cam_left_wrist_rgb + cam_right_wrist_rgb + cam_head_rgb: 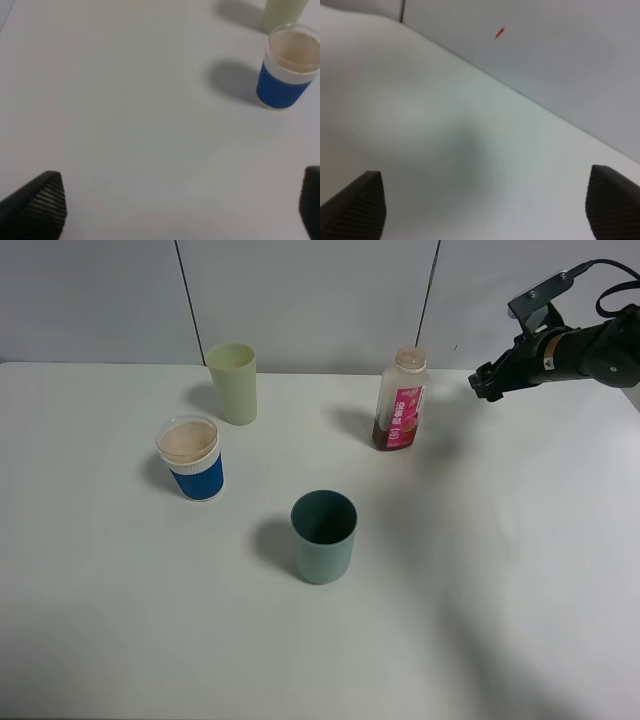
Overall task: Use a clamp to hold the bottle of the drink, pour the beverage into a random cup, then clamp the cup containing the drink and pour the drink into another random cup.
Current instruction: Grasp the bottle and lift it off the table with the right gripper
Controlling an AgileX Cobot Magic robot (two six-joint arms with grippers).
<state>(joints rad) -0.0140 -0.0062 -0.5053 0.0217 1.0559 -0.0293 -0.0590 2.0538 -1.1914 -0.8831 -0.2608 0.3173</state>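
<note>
1. The bottle [401, 400] stood upright and capless toward the rear of the white table [520, 570], right of centre, free of any grip.
2. The beverage [381, 436] lay as a shallow dark brown layer in the bottle's base.
3. The teal cup [324, 537] stood upright nearer the front, about mid-table, well apart from the bottle. Its contents could not be told.
4. The right gripper [486, 383] hung raised to the right of the bottle, near it but apart. Its fingers [357, 205] stood spread wide, with only bare table showing between them.
5. The left gripper [175, 210] showed only in its wrist view. Its fingers [40, 205] were spread over bare table, with the blue cup [284, 87] farther off.
6. The pale yellow-green tumbler [232, 383] stood upright at rear left, near the blue cup but apart from it.
</note>
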